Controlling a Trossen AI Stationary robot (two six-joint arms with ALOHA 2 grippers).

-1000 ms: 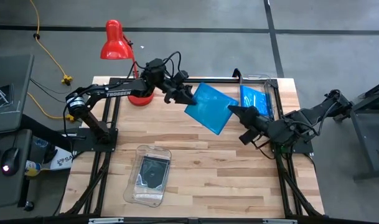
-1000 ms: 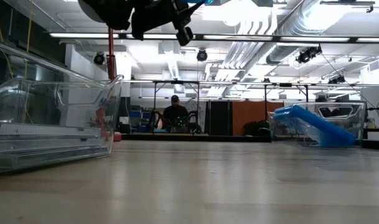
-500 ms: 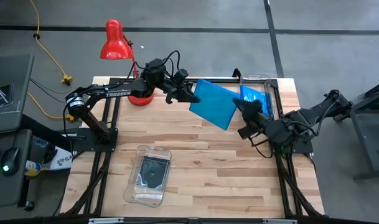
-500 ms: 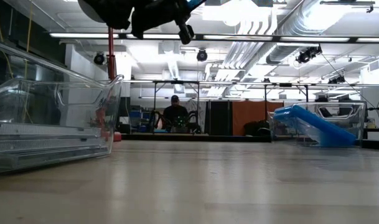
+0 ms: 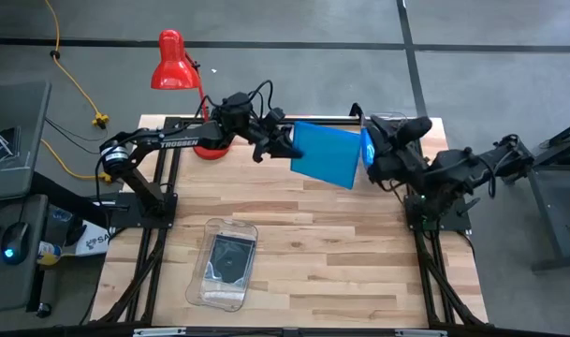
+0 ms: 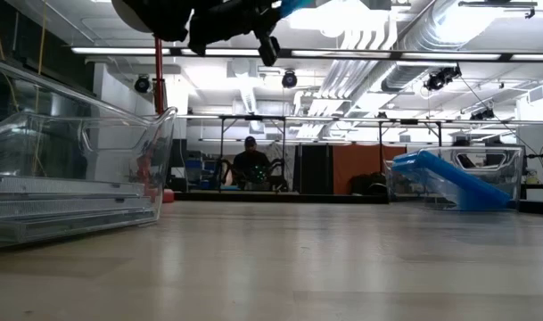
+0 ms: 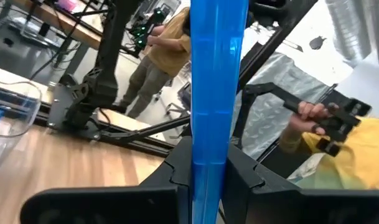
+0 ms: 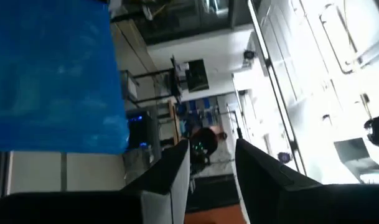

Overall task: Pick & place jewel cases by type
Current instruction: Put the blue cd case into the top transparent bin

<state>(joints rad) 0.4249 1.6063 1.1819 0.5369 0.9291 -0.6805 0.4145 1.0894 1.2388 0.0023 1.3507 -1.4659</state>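
The wooden table (image 5: 294, 234) carries two clear bins. The near bin (image 5: 224, 264) lies toward the front left and holds a dark case (image 5: 230, 257) with a disc faintly showing; in the low view it fills the left edge as a clear wall (image 6: 75, 178). The far bin (image 5: 397, 140) sits at the back right corner with a blue case (image 5: 383, 150) in it; the low view shows that bin (image 6: 454, 178) with the case (image 6: 454, 185) leaning at a slant inside.

The left arm (image 5: 163, 145) reaches from the back left across the rear of the table, past a red lamp (image 5: 172, 61). The left gripper (image 5: 283, 145) is clenched on the edge of a blue case (image 5: 327, 154), held up in the air above the back middle of the table. The left wrist view shows this case (image 7: 214, 87) edge-on, pinched between the two dark fingers (image 7: 245, 177).

The right gripper (image 5: 373, 154) is just beside the held case's other edge, over the far bin. In the right wrist view its fingers (image 8: 170, 177) stand apart with nothing between them, and the case (image 8: 55, 74) is off to one side, clear of them.

A person (image 6: 251, 165) sits in the room behind the table
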